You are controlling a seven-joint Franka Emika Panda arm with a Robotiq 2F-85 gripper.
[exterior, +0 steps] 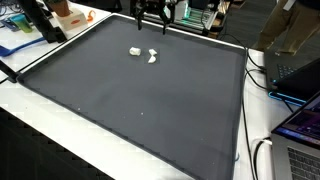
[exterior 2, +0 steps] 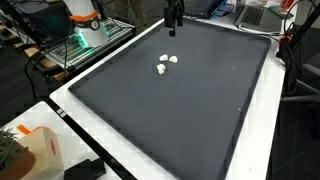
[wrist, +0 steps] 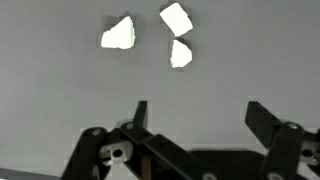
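Grey mat (exterior: 140, 100) holds three white pieces (wrist: 118, 34) near wide-apart fingers (wrist: 262, 120).

The worktop (exterior 2: 190, 110) wears a dark grey sheet, matt and smooth, with no shine and a faint fine grain in the wrist view. The worktop's rim (exterior 2: 120, 130) is white, smooth and slightly glossy. The three lumps (wrist: 118, 35) are chalk-white and matt, with rough, broken-looking faces; foam or paper cannot be told. The tool (wrist: 197, 108) is black, matt and hard, like plastic or coated metal
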